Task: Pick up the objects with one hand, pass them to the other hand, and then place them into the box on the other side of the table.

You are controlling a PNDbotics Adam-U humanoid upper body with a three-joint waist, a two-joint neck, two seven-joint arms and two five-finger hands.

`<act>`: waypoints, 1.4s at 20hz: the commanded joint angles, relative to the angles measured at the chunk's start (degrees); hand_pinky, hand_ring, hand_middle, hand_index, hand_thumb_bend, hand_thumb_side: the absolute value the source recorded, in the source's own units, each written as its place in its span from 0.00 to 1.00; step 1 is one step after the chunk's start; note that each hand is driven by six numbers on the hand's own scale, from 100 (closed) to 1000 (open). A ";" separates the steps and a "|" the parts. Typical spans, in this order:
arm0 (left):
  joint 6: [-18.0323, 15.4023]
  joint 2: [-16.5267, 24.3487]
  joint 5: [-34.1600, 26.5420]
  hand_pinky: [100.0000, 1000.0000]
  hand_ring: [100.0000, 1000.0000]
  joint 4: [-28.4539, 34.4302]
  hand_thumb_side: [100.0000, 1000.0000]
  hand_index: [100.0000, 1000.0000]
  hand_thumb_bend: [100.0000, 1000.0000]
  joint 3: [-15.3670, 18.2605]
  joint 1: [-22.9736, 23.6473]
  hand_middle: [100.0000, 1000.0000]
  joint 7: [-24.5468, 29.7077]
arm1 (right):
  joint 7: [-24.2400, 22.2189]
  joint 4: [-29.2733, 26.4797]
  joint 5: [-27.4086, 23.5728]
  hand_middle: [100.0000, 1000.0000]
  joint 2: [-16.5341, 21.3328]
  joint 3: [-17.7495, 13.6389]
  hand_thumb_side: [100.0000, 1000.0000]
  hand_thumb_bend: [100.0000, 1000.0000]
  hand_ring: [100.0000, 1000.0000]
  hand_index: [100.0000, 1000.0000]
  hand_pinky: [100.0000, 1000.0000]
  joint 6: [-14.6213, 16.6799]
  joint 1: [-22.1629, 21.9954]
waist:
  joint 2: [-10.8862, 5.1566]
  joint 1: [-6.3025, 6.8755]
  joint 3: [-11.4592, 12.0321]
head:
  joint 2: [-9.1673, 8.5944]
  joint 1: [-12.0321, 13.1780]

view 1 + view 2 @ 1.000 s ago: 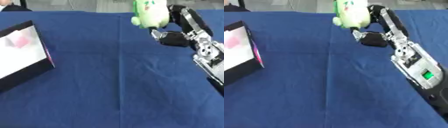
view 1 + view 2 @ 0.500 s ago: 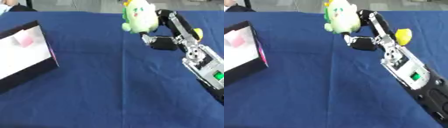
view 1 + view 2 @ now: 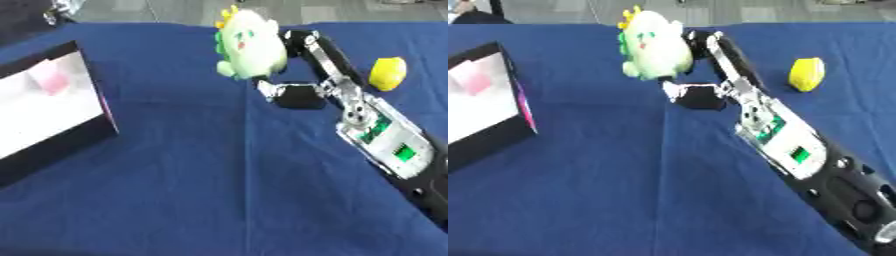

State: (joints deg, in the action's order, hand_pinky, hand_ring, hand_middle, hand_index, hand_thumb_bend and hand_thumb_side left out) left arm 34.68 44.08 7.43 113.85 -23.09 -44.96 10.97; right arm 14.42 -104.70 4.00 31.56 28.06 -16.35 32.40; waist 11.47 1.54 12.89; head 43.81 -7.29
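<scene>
Right hand [image 3: 293,75]: fingers curled round the plush [image 3: 249,44], held above the counter [image 3: 201,190].
Plush: upright, right of the box [image 3: 52,115], well apart.
Left hand: partly seen, beyond the box.
Lemon [image 3: 387,73]: right of the plush.

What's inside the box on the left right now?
The box has a white interior with one small pink thing near its far corner. Its dark near wall hides the lower part of the inside, and its left part is out of view, so anything there cannot be seen.
</scene>
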 commanded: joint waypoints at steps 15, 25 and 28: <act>6.57 -2.26 9.01 0.87 0.77 0.74 0.86 0.87 0.00 -5.90 -3.91 0.78 10.69 | -0.41 0.23 4.88 0.26 -1.43 2.56 0.00 0.11 0.60 0.39 0.76 2.60 2.55 | -1.86 1.07 0.64 | 0.31 0.40; 6.15 -3.73 10.16 0.88 0.79 0.55 0.93 0.86 0.22 -7.31 -4.69 0.78 15.95 | -2.23 0.16 8.17 0.26 -1.56 3.95 0.00 0.12 0.60 0.39 0.77 4.55 3.06 | -1.47 0.98 0.49 | 0.31 0.66; 6.38 -4.34 12.57 0.88 0.80 -0.70 0.92 0.86 0.28 -8.12 -4.87 0.79 17.62 | -2.78 -0.28 9.14 0.26 -1.55 4.40 0.00 0.12 0.60 0.39 0.77 5.37 3.16 | -1.44 0.94 0.40 | 0.31 0.78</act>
State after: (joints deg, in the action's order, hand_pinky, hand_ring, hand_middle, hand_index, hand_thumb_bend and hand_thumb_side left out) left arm 40.32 39.17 18.90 113.20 -31.40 -48.68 27.19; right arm 11.80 -104.19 12.48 29.59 32.65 -11.51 34.35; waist 11.47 1.83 13.32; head 44.04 -6.73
